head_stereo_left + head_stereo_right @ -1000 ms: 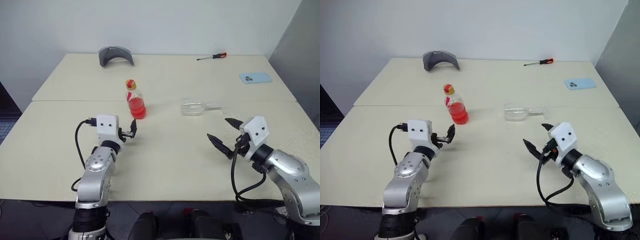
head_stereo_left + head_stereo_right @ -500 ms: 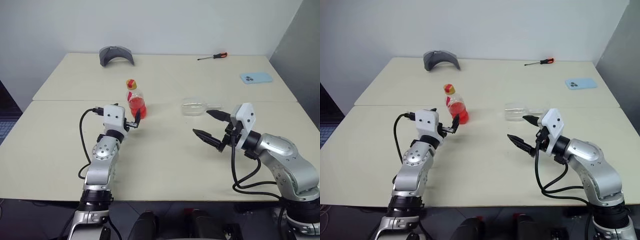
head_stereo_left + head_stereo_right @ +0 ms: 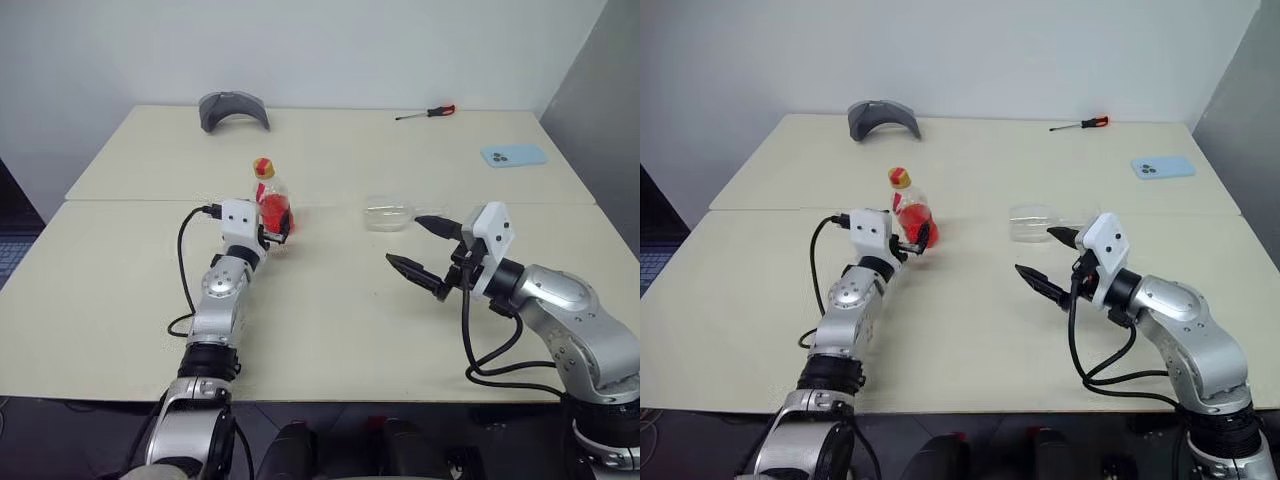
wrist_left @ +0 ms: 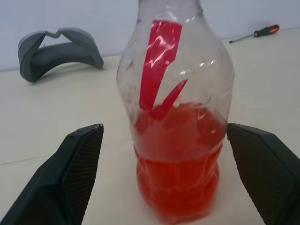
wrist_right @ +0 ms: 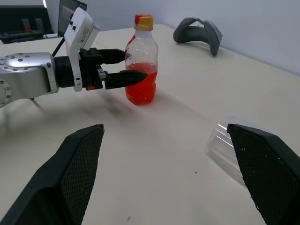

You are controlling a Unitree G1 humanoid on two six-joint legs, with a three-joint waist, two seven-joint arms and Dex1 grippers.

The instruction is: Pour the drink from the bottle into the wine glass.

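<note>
Since a second ago the left gripper (image 3: 274, 236) has reached up the frame to the small clear plastic bottle (image 3: 270, 201), and its two black fingers now stand wide apart on either side of the rounded body, not pressing it; the right arm has lifted and swung toward the middle. Farthest left in the head view, at the upper left, a grey curved plastic piece (image 3: 232, 109) lies near the back edge of the cream table (image 3: 330, 320). Just right of it and lower, left of centre, the bottle stands upright with its red-and-yellow cap on, bright red-orange drink (image 4: 178, 168) filling its lower half. Right of centre, the clear stemmed wine glass (image 3: 390, 215) lies on its side on the table, well apart from the bottle. Lower and further right, the right gripper (image 3: 428, 256) hangs open and empty, near the glass but not touching it. At the upper right lie a red-handled screwdriver (image 3: 425, 113) and a light blue phone (image 3: 511, 155).
</note>
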